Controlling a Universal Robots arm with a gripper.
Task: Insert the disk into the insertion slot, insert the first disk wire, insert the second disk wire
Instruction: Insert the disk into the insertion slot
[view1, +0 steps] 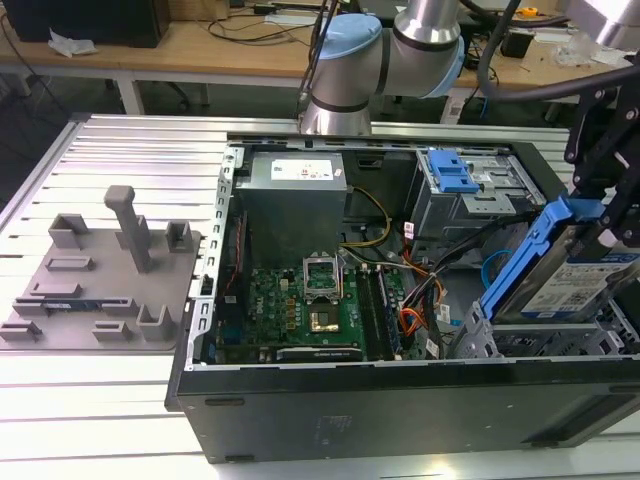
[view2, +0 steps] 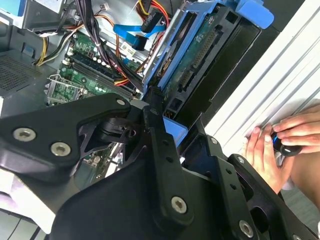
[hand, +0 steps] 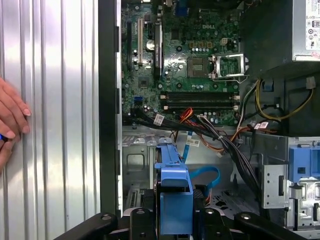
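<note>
Right up close in the second wrist view is the black gripper (view2: 170, 120), and its pincer is clamped on the blue carrier of the disk (view2: 200, 55), green circuit board side showing. In the first wrist view you look down the carrier (hand: 172, 175) between the fingers, with the open PC case below it.

In the exterior view the disk (view1: 580, 285) is at about 3 o'clock. It's held in the air and tilted, blue frame edge up, label side showing. It hangs just above the insertion slot (view1: 500, 340), the perforated light-grey cage at around 4 o'clock, and it's not in the slot yet.

The motherboard (view1: 310, 300) sits dead centre and the power supply (view1: 295, 190) is at 12 o'clock of it. The taller cage with the blue latch (view1: 460, 185) is at roughly 1 o'clock. A grey fixture plate (view1: 100, 270) lies on the ribbed table at 9 o'clock.

Also, a person's hand (view2: 275, 145) rests on the table outside the case wall.
</note>
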